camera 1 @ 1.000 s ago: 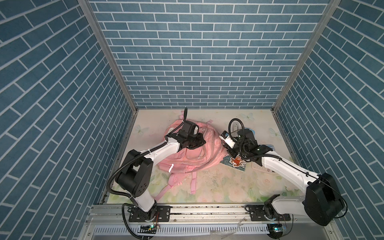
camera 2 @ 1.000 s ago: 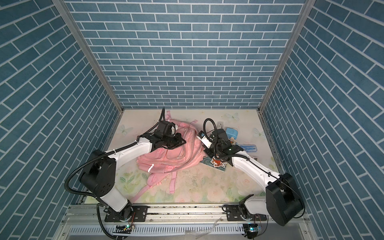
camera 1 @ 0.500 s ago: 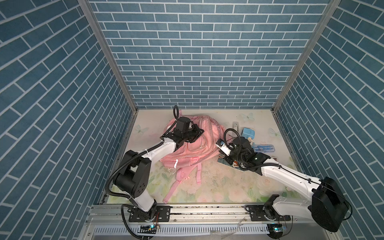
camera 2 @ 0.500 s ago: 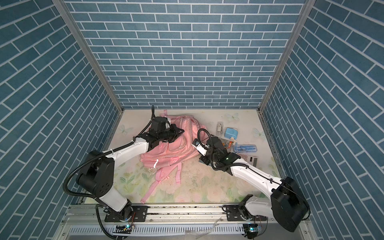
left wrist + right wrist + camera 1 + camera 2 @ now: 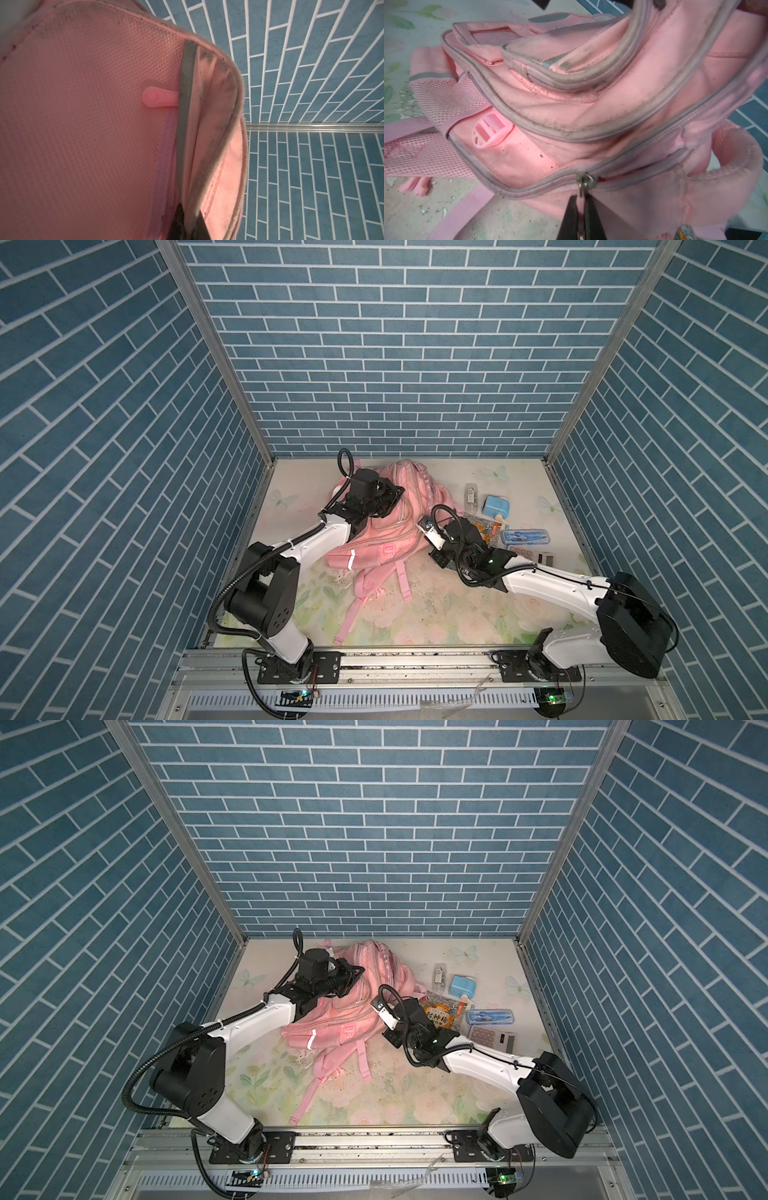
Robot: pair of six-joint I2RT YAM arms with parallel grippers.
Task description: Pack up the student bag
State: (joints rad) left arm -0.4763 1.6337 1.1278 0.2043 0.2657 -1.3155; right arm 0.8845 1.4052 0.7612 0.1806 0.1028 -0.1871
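Note:
The student bag (image 5: 386, 531) (image 5: 353, 1006) is a big pink backpack lying at the back of the table, its top lifted and its straps (image 5: 353, 605) trailing toward the front. My left gripper (image 5: 392, 495) (image 5: 188, 220) is shut on a fold of the bag's pink fabric beside a grey strip, holding that edge up. My right gripper (image 5: 424, 540) (image 5: 580, 209) is at the bag's right side, shut on the pull tab of a metal zipper slider (image 5: 584, 182). The grey zipper runs shut on one side of the slider; on the other a thin gap shows.
Right of the bag lie a clear packet (image 5: 471, 493), a light blue box (image 5: 496, 506), an orange printed packet (image 5: 442, 1013), a blue geometry case (image 5: 525, 537) and a calculator (image 5: 536, 556). Brick walls close in the back and both sides.
The left arm has shifted back with the bag, and it now lies further back. The small items on the right, earlier covered by the right arm, have come into sight.

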